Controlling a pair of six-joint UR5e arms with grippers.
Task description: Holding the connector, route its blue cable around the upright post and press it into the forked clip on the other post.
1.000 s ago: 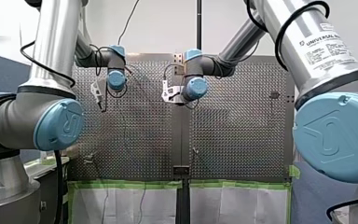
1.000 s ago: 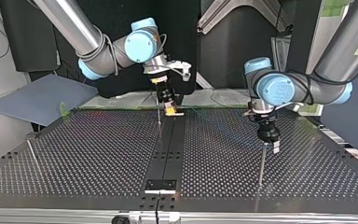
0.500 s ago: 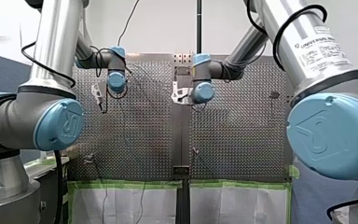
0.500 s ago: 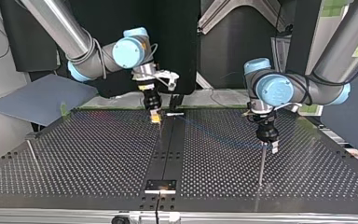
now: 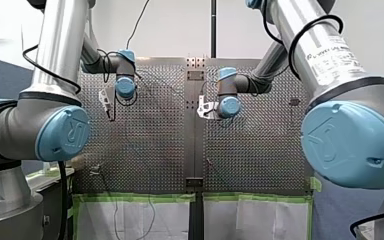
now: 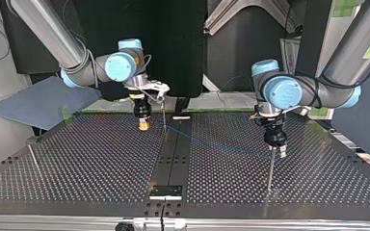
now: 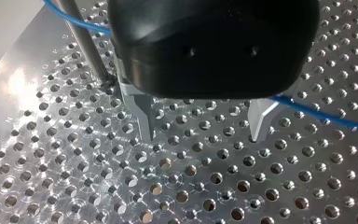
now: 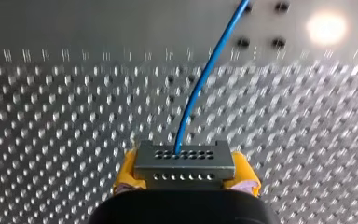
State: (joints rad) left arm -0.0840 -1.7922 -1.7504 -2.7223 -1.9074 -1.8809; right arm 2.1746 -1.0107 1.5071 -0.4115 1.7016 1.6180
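— What does the label [image 5: 332, 50] read?
— "Universal", on the right arm [image 5: 347, 135]. The right claw [image 8: 185, 175] clenches the connector [image 8: 185, 161]; its blue cable [image 8: 200, 88] passes a post [image 6: 164, 115]. The left claw [image 7: 201, 136] hangs released beside another post [image 7: 81, 42].

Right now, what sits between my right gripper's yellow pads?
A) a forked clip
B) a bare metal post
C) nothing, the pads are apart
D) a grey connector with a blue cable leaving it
D: in the right wrist view the right gripper is shut on the connector, and the blue cable runs out of the connector's top face, away over the perforated table.
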